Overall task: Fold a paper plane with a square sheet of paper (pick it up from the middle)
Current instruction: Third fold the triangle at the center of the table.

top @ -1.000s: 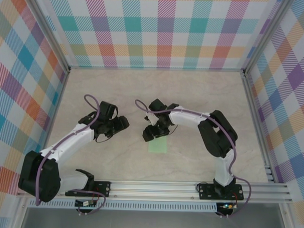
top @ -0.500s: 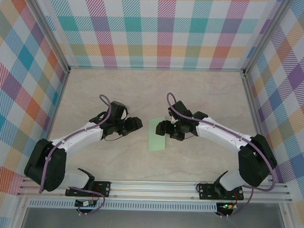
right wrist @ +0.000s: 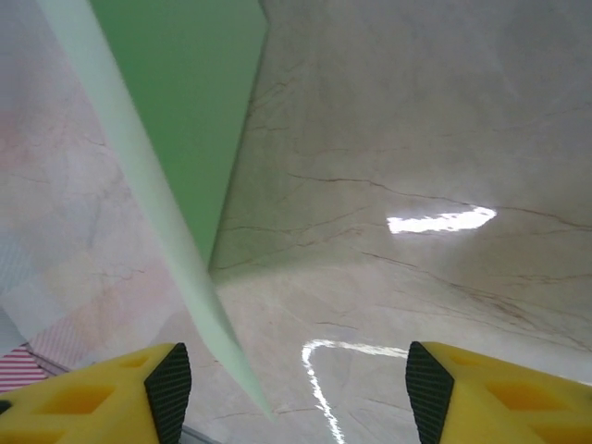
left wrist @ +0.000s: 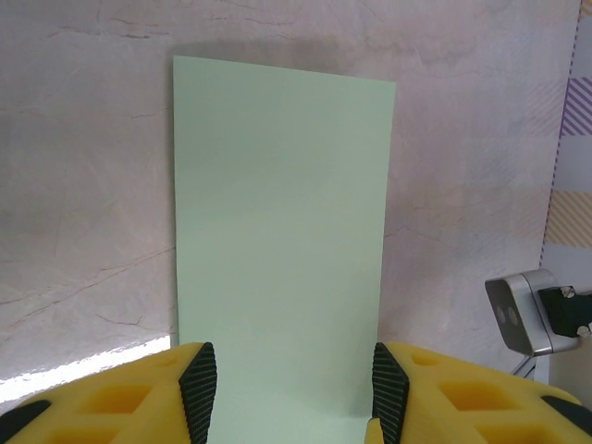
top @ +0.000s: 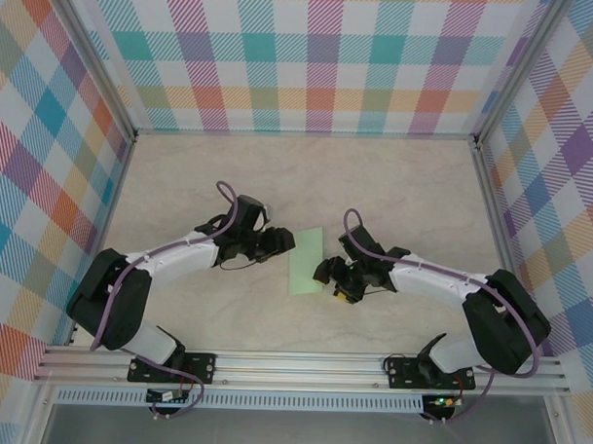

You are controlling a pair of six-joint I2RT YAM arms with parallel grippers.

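— Fingers?
— Both pairs are spread, and I'm holding nothing. My right gripper [top: 326, 275], nearer the tabletop's [top: 181, 179] near edge, has the sheet of paper [top: 306, 263] ahead and off-centre, with one edge raised.
— Left?
— My left gripper [top: 282, 243] straddles the sheet's end at mid-tabletop. The folded strip runs lengthwise away between the pads, so I judge the left better placed.

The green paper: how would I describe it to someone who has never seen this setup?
On the pale marble-look table, look at the gap between the left arm and the right arm. There sits the sheet of paper, a narrow mint-green rectangle, the only green thing on the table.
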